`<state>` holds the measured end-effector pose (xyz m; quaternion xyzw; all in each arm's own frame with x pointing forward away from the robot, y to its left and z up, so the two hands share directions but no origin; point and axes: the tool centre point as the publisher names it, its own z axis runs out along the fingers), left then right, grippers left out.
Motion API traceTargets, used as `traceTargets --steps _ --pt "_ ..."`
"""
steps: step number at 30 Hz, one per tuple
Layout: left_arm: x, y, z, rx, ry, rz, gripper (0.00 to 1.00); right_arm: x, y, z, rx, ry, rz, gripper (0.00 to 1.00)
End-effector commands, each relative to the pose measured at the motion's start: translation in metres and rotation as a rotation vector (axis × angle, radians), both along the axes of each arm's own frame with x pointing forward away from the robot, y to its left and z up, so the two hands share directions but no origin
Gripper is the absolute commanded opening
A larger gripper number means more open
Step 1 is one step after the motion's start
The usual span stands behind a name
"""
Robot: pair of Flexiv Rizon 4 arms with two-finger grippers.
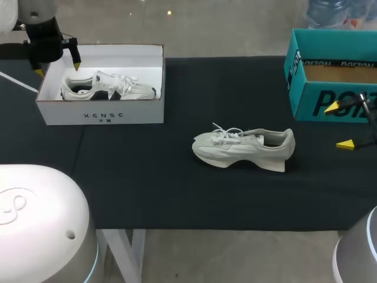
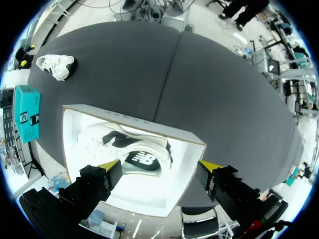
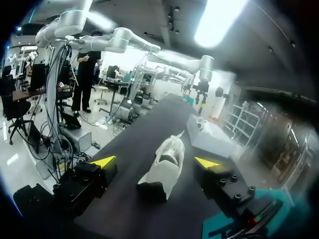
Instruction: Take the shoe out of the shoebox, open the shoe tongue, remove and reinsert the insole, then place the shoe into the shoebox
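Resting on your black counter (image 1: 177, 188), the pale grey lace-up sneaker (image 1: 244, 147) lies apart from the white cardboard shoebox (image 1: 100, 115); your left tool (image 1: 57, 68) and right tool (image 1: 339, 125) hold fingers apart.

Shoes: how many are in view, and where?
2. A white-and-black shoe lies inside the white box at the left. A pale shoe lies on the table near the middle. The teal box may hide more.

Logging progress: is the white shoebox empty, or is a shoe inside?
Not empty: a white-and-black shoe lies inside the white shoebox; a pale shoe sits outside it.
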<state>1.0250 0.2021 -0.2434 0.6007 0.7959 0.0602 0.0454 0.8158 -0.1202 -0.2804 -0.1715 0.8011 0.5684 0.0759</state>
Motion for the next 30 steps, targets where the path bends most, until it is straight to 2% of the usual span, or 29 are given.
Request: traceTargets --steps 1,7,11,14,23,30 --pt "-0.001 0.0 0.0 0.001 -0.003 -0.001 1.0 0.009 -0.004 -0.004 -0.027 0.07 0.212 1.0" --pt "-0.001 0.0 0.0 0.001 -0.003 -0.001 1.0 0.009 -0.004 -0.004 -0.027 0.07 0.212 1.0" --pt "-0.001 0.0 0.0 0.001 -0.003 -0.001 1.0 -0.003 0.011 -0.02 -0.046 0.1 0.135 1.0" --pt "-0.001 0.0 0.0 0.001 -0.003 -0.001 1.0 -0.013 0.014 -0.033 -0.021 0.128 0.081 1.0" --pt "-0.001 0.0 0.0 0.001 -0.003 -0.001 1.0 -0.028 0.001 -0.053 -0.014 0.196 -0.073 1.0" --pt "-0.001 0.0 0.0 0.001 -0.003 -0.001 1.0 -0.032 -0.011 -0.062 -0.043 0.254 -0.242 1.0"
